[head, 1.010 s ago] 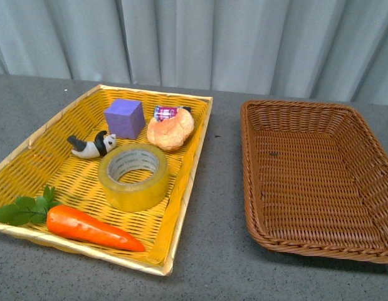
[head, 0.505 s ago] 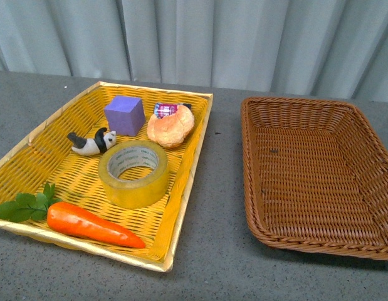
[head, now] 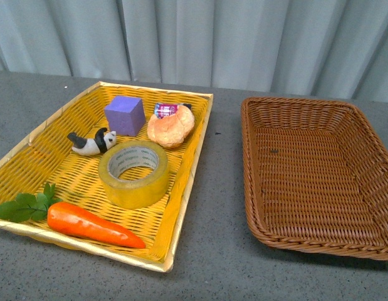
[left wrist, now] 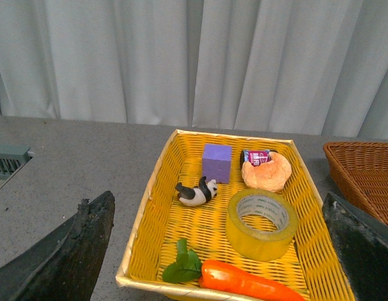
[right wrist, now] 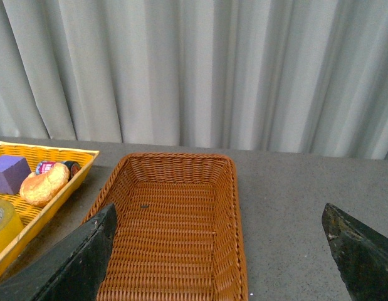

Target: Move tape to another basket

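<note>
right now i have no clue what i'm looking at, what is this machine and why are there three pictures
This is a robot with two arms, each ending in a gripper. The front view comes from a camera on its body; neither arm shows there. On the grey table a yellow woven tray holds a roll of packing tape, a toy carrot, a panda figurine, a purple cube and a bread roll. Beside it sits a brown wicker basket. The other two pictures come from wrist cameras: the dark wedges are the fingers of the left gripper and right gripper. Both are open, holding nothing.
</note>
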Robot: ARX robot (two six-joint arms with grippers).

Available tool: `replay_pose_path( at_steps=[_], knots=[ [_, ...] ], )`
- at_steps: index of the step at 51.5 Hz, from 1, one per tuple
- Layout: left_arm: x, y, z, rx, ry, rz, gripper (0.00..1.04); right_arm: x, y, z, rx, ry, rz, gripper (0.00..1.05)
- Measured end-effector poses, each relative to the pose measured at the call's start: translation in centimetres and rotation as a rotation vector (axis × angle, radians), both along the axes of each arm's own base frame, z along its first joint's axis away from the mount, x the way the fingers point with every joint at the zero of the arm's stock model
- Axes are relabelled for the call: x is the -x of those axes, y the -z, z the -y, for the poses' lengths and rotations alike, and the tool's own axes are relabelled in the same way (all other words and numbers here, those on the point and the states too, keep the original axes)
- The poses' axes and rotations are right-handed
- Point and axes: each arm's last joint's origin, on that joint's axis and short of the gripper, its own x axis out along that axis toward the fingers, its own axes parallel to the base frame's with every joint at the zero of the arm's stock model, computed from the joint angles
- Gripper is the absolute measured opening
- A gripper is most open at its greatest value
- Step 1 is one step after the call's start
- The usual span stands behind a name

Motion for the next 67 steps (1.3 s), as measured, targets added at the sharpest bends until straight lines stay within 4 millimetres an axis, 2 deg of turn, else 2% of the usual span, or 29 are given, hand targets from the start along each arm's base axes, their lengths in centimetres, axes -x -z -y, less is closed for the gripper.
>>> replay_pose_path(
  at_steps=[45,47,50,53,60,67],
  knots=[
    [0.0,0.0,0.0,0.0,0.0,0.0,0.98,0.0,0.0,0.0,0.0,0.0,0.0,0.96],
    [0.0,0.1,0.0,0.033,-0.047,-0.074,0.98,0.0,0.0,0.0,0.0,0.0,0.0,0.96],
    [-0.6,0.7,0.4,0.072,-0.072,-0.261,0.98,0.0,0.0,0.0,0.0,0.0,0.0,0.96],
    [-1.4,1.3,0.8,0.085,-0.023,-0.336,0.98,0.0,0.0,0.0,0.0,0.0,0.001,0.96],
    [-3.6,1.1,0.9,0.122,0.002,-0.376,0.98,0.0,0.0,0.0,0.0,0.0,0.001,0.96],
    [-7.0,0.7,1.0,0.143,0.019,-0.415,0.98,0.0,0.0,0.0,0.0,0.0,0.001,0.96]
  ],
)
